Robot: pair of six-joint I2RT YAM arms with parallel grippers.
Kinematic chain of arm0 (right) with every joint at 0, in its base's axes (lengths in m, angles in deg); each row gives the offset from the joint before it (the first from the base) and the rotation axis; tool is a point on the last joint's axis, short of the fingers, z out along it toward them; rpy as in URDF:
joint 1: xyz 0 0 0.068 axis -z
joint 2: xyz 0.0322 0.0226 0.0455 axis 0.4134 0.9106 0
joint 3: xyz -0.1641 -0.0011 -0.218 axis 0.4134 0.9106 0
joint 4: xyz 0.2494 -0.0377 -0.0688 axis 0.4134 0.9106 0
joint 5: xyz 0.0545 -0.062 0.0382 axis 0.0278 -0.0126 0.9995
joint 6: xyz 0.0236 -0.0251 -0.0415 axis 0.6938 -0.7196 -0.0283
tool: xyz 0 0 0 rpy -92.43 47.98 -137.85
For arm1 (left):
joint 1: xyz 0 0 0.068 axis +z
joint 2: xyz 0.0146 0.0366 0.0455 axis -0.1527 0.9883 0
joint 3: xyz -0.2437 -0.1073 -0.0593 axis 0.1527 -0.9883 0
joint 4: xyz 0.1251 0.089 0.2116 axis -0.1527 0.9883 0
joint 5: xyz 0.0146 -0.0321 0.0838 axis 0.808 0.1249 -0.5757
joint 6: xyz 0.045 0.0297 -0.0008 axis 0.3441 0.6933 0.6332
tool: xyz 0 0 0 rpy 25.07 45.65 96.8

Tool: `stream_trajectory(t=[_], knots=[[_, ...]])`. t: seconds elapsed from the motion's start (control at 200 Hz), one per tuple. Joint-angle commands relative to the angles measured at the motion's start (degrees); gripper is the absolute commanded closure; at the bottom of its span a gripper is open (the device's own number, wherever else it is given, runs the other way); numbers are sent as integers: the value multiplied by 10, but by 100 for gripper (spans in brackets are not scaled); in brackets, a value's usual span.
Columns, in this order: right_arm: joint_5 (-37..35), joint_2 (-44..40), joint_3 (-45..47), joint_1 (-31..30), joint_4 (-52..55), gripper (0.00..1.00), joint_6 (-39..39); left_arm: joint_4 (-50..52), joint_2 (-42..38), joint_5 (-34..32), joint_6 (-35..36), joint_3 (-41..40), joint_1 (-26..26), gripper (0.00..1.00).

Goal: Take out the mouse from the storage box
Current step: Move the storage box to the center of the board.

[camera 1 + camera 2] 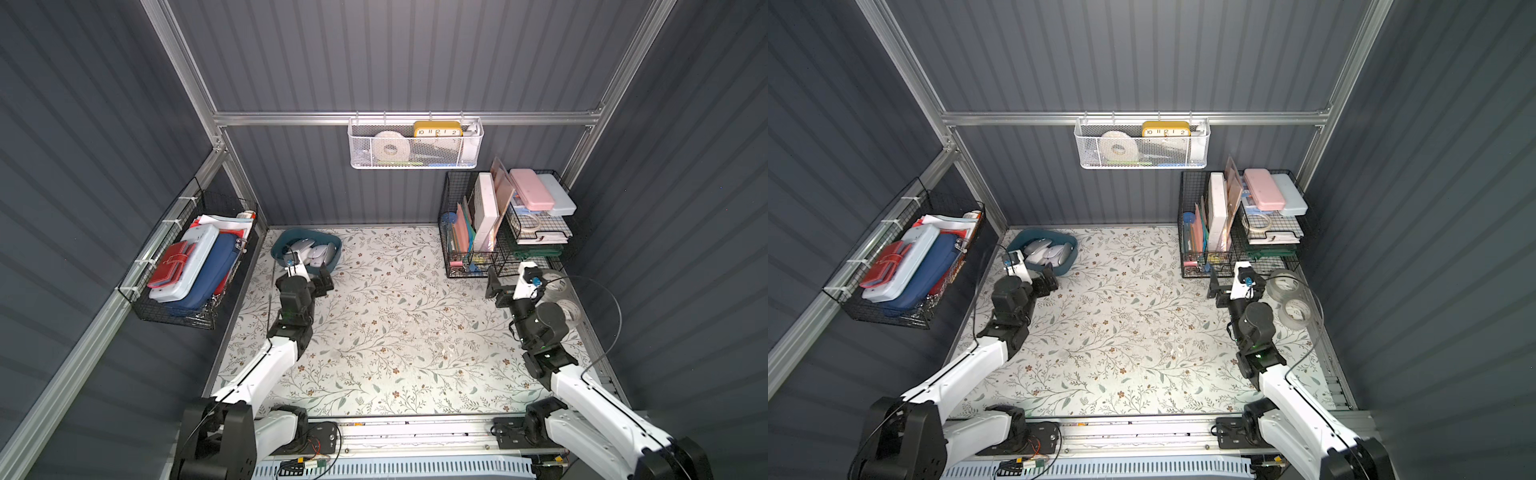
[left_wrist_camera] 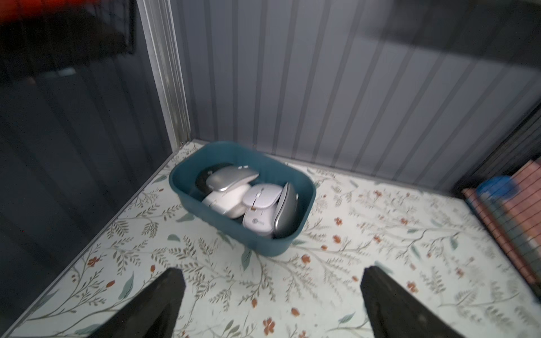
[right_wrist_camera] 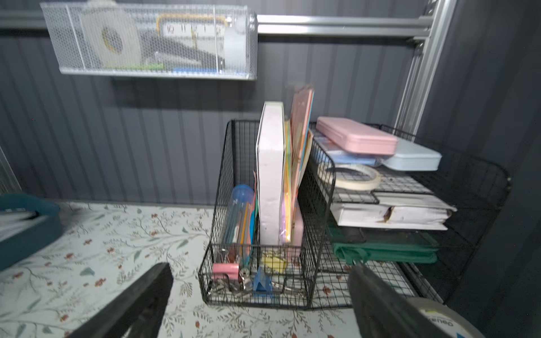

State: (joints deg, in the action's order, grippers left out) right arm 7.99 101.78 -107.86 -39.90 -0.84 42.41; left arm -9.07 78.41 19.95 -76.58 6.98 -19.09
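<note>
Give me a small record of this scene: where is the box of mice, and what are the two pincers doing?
Box: dark teal rounded plastic storage box, on the floral-patterned tabletop, far corner on the left arm's side
Contents: several computer mice piled together; flat silver mouse on top, grey mouse standing on its edge
Left pincer: open, empty, short of the box, facing it
Right pincer: open, empty, facing the black wire desk organiser
Mouse taken out: none yet

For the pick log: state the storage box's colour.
Dark teal; the storage box shows best in the left wrist view.
</note>
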Motion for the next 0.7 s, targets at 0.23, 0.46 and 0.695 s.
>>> stream_trajectory(t=[0.23,0.46,0.695], knots=[[-76,-118,-135,24,398,1,252,375,37,10,-190,183,-1,0],[-16,-70,-171,28,442,1,269,381,86,63,-172,216,0,1],[42,17,-210,19,462,1,275,493,243,64,-238,367,0,1]])
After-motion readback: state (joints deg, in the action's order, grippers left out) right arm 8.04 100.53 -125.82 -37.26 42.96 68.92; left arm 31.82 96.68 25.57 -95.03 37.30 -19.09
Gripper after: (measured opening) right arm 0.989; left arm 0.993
